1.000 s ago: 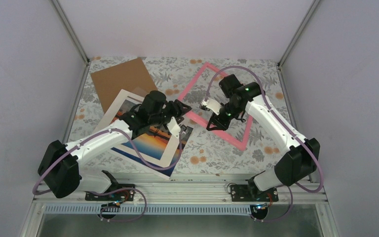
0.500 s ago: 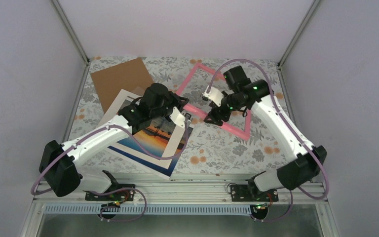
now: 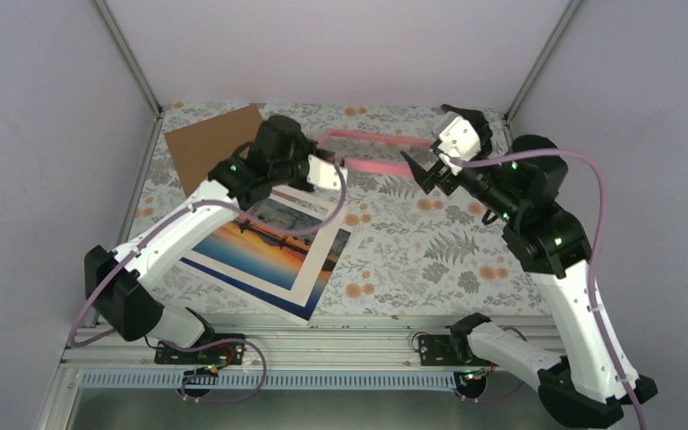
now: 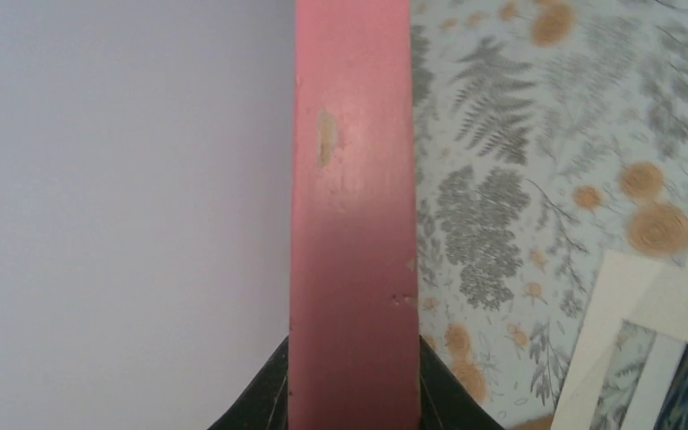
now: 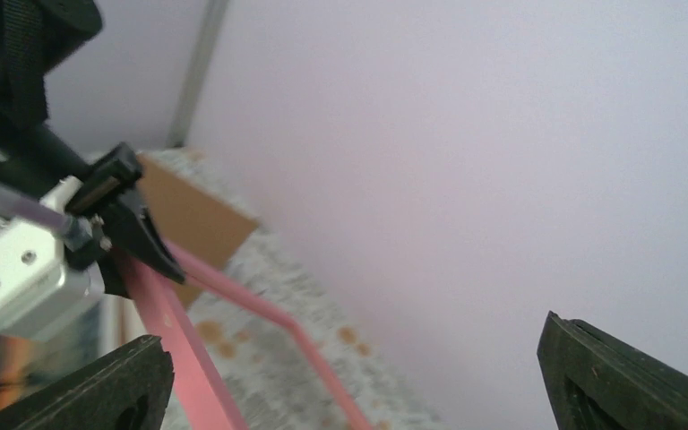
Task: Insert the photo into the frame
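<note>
Floral tabletop (image 3: 412, 242): L gripper (image 3: 342, 167) clamped on pink frame (image 3: 381, 167), which is lifted off table nr back wall. R gripper (image 5: 349, 358) wide open beside it. Photo (image 3: 260, 242) flat at front-left, under white mat (image 3: 318, 269).

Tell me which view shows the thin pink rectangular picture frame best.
Top external: the thin pink rectangular picture frame shows two bars, held up by the left gripper. Left wrist shows only one bar close up; right wrist, parts of it with one corner.

One pink frame (image 3: 372, 166), one sunset photo (image 3: 260, 242), one white mat board (image 3: 309, 279), one brown cardboard sheet (image 3: 204, 148).
</note>
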Robot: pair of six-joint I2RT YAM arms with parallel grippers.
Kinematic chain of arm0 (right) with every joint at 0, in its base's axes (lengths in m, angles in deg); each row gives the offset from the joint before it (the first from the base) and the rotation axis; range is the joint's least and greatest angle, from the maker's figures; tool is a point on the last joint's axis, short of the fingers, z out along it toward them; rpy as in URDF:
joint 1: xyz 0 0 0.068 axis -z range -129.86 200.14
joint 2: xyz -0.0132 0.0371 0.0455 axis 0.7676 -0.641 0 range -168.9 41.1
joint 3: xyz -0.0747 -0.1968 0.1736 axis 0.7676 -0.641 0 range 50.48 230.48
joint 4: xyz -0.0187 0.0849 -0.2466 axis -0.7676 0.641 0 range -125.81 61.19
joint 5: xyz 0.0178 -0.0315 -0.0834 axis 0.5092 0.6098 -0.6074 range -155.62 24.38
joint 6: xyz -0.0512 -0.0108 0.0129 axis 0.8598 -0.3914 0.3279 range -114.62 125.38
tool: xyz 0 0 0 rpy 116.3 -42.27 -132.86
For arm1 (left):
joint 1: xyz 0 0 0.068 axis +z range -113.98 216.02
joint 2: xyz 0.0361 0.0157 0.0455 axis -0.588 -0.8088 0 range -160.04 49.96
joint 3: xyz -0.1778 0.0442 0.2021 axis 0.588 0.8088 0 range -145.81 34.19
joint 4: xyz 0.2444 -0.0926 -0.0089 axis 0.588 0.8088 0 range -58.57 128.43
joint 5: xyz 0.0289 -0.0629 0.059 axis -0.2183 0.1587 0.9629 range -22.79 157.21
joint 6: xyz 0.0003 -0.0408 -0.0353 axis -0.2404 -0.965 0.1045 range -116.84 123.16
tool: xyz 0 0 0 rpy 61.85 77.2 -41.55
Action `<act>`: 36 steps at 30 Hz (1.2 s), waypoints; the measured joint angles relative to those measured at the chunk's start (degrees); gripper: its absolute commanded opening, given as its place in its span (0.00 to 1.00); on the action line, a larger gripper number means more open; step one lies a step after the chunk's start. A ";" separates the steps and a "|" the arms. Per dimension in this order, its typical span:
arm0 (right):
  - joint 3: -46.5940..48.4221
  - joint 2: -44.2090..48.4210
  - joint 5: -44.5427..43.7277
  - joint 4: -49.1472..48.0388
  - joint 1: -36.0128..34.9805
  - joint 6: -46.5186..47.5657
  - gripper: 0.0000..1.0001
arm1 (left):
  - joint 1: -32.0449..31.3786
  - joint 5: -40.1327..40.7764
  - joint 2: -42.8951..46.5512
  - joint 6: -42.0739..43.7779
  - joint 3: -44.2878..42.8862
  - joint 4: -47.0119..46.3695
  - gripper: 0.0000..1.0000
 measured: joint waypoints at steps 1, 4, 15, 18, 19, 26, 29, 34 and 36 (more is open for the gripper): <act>-1.64 1.31 -1.99 -2.56 0.00 -0.04 1.00 | 1.09 -0.61 -1.18 -2.36 -2.86 1.27 0.02; -7.39 5.11 -7.65 -9.03 0.00 -0.02 1.00 | 4.26 -2.54 -3.69 -8.61 -10.10 3.80 0.02; -25.62 15.39 -20.90 -23.91 4.52 -1.49 1.00 | 10.19 -14.34 -5.05 -26.88 -26.21 11.45 0.02; -25.81 13.97 -21.22 -27.26 4.85 -2.62 1.00 | 10.16 -19.98 -4.44 -30.25 -27.08 11.78 0.02; -25.75 13.22 -21.24 -28.63 5.01 -2.97 1.00 | 10.14 -21.44 -4.11 -30.99 -27.08 11.93 0.02; -19.65 4.48 -22.62 -35.12 9.92 -3.32 0.99 | 9.97 -30.21 -1.86 -35.89 -28.24 14.58 0.02; -18.18 3.23 -22.51 -37.66 12.74 -2.86 0.93 | 9.97 -32.81 -1.01 -37.22 -29.14 14.97 0.02; -16.26 1.09 -20.85 -39.95 16.39 -2.19 0.58 | 9.94 -36.79 -0.11 -38.42 -30.99 15.74 0.02; -15.80 0.02 -19.87 -40.26 17.33 -1.53 0.47 | 9.94 -37.83 -0.09 -38.69 -31.58 15.80 0.02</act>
